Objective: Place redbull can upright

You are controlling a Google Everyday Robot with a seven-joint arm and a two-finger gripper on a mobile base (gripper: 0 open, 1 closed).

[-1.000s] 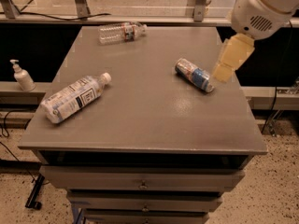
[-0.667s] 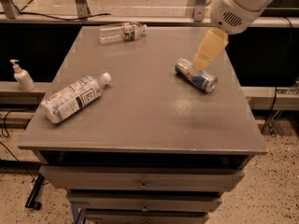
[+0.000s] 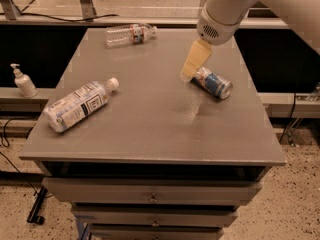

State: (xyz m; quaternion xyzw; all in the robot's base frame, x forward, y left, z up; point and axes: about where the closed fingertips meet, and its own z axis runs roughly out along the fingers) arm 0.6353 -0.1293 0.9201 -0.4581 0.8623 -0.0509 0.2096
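The redbull can (image 3: 214, 82) lies on its side on the grey table top (image 3: 150, 119), right of centre, its silver top pointing to the lower right. My gripper (image 3: 188, 74) hangs from the white arm at the upper right. Its cream fingers (image 3: 194, 60) reach down to the can's left end, at or just above it. The can's left end is partly hidden behind the fingers.
A clear plastic bottle with a white label (image 3: 80, 104) lies on its side at the table's left. A smaller clear bottle (image 3: 129, 34) lies at the far edge. A soap dispenser (image 3: 23, 82) stands on a ledge to the left. Drawers sit below the table front.
The arm has swung left and down, from the can's right side over to its left end. The can and both bottles have not moved.
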